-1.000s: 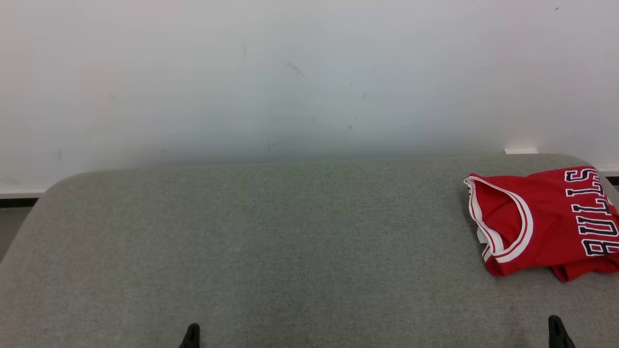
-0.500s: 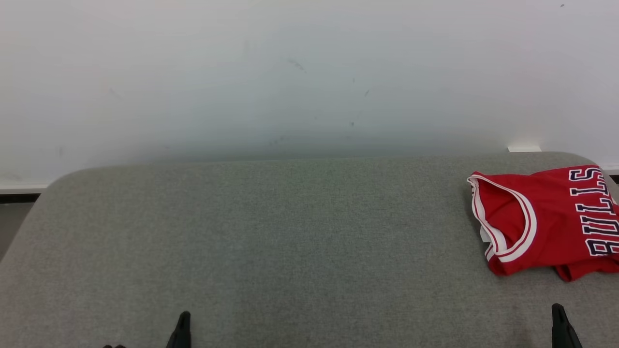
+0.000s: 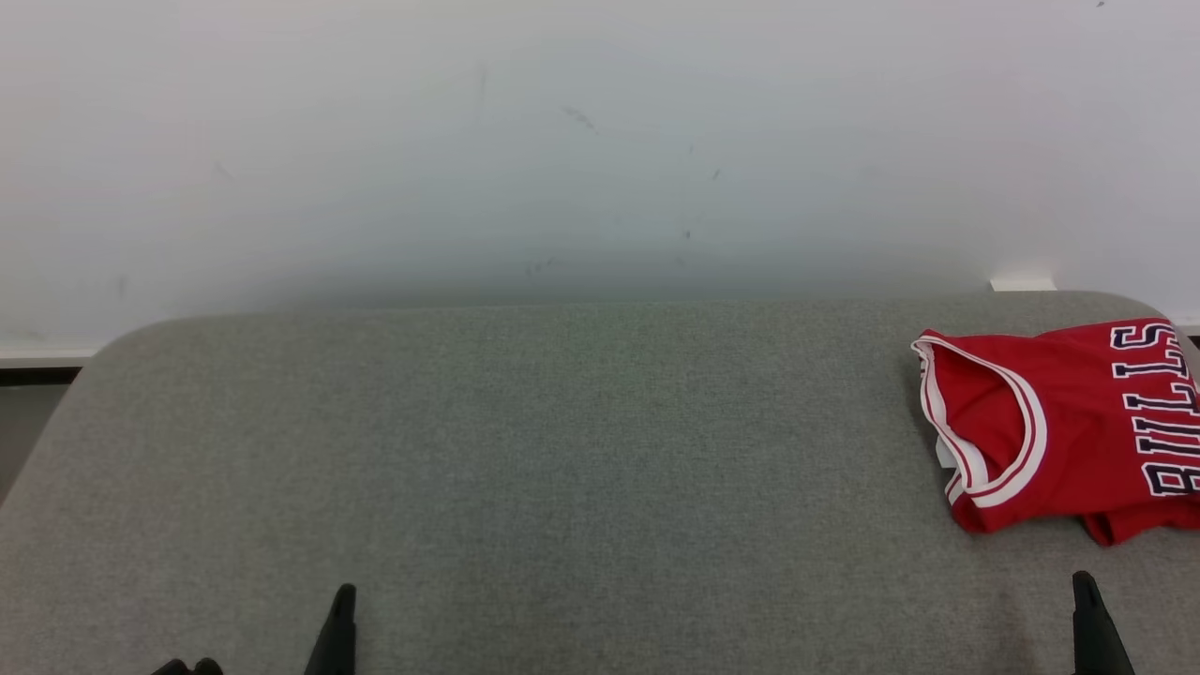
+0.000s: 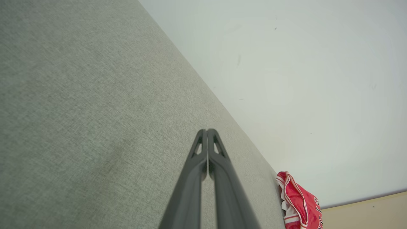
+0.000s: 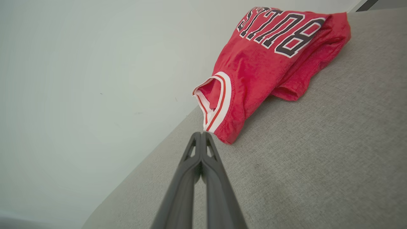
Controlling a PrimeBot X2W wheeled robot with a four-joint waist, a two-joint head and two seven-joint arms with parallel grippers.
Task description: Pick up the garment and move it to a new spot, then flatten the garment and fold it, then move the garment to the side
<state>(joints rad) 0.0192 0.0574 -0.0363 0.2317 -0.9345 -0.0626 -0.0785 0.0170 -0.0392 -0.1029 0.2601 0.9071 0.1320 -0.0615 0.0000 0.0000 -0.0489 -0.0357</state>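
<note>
The left gripper, at the lower left of the head view, and the right gripper, at the lower right, both have their fingers pressed together and hold nothing. Near the right one lies the folded red jersey. Its lettering reads "BULLS" in dark, white-edged capitals (cut by the frame's right edge). It rests on the grey fabric surface below a scuffed white wall.

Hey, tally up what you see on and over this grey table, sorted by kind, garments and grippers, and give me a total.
Garments: 1, the red jersey
Grippers: 2, the left gripper and the right gripper, both shut and holding nothing
Total: 3
</note>
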